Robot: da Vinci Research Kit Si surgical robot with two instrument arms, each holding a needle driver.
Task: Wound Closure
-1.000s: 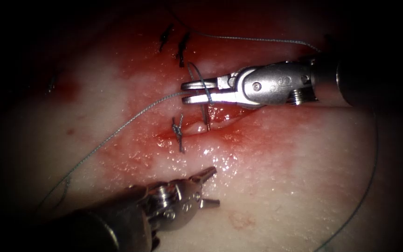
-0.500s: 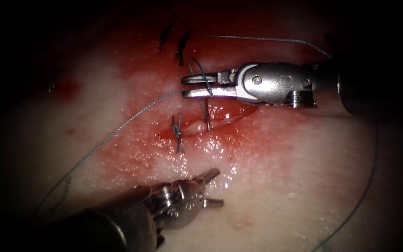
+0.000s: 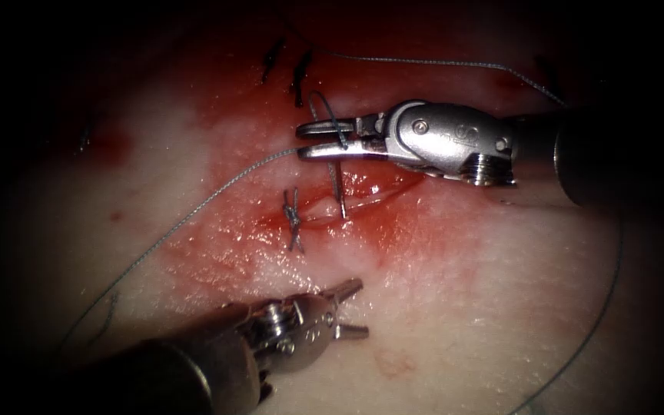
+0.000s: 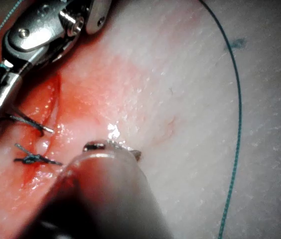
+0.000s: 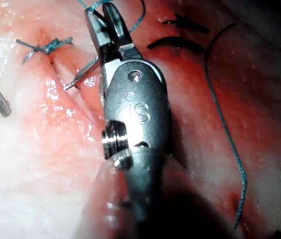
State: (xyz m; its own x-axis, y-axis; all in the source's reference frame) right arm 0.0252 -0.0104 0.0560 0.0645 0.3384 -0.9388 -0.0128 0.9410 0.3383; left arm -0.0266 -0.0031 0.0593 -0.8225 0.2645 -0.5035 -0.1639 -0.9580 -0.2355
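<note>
My right tool (image 3: 299, 140) hovers over the upper end of the cut (image 3: 370, 198) in the tissue (image 3: 463, 292), jaws slightly open. A loop of thread (image 3: 330, 121) is wound around them. From its tip a long thread (image 3: 194, 211) runs away to the lower left. A short thread end (image 3: 340, 192) stands out of the cut beneath the jaws. My left tool (image 3: 356, 309) rests low over the tissue, open and holding nothing. In the right wrist view the right tool (image 5: 102, 10) carries the thread wrap near its tips. I see no needle.
A knotted stitch (image 3: 293, 219) crosses the cut just left of the thread end. Two dark stitches (image 3: 299, 73) lie further up. More thread (image 3: 612, 300) curves down the right side. Red fluid (image 3: 393, 230) wets the tissue around the cut.
The right tool has lifted slightly and tipped its shaft end downward, keeping the thread loop on its jaws. The left tool has barely moved.
</note>
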